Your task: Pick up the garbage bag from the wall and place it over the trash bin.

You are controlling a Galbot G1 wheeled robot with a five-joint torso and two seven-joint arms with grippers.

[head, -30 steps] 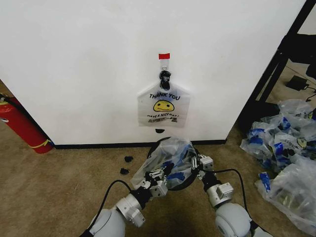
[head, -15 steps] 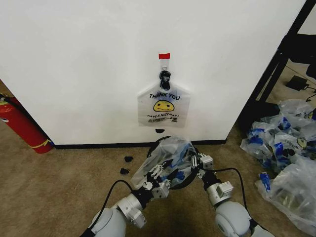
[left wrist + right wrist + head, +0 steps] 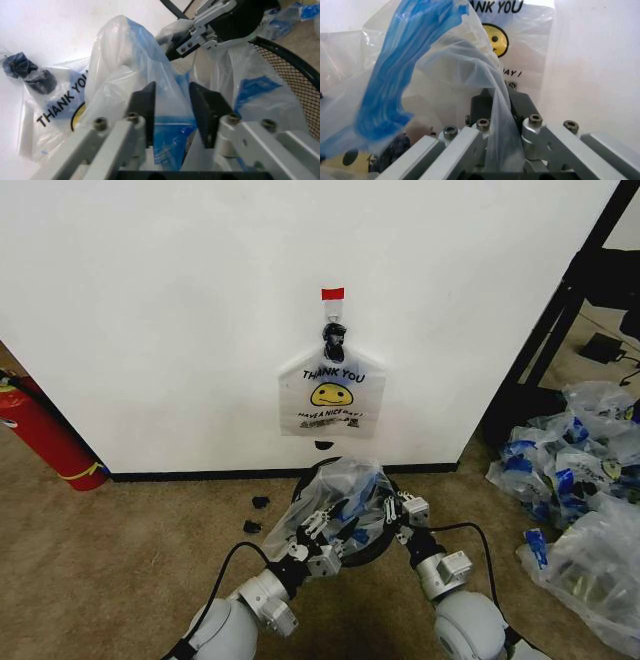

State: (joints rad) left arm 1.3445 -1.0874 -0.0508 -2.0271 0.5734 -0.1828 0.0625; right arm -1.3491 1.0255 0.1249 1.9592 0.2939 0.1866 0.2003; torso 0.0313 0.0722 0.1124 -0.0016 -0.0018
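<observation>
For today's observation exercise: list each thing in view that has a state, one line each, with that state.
garbage bag: held up, draped over the bin
trash bin: upright, mouth partly covered
left gripper: partly open around the bag
right gripper: shut on the bag
"THANK YOU" bag: hanging flat on the wall

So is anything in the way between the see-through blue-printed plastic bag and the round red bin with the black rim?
Nothing visible. The thin see-through blue-printed garbage bag hangs right over the round black-rimmed trash bin, loosely between the left gripper's fingers and pinched by the right gripper, with no object between bag and rim.
</observation>
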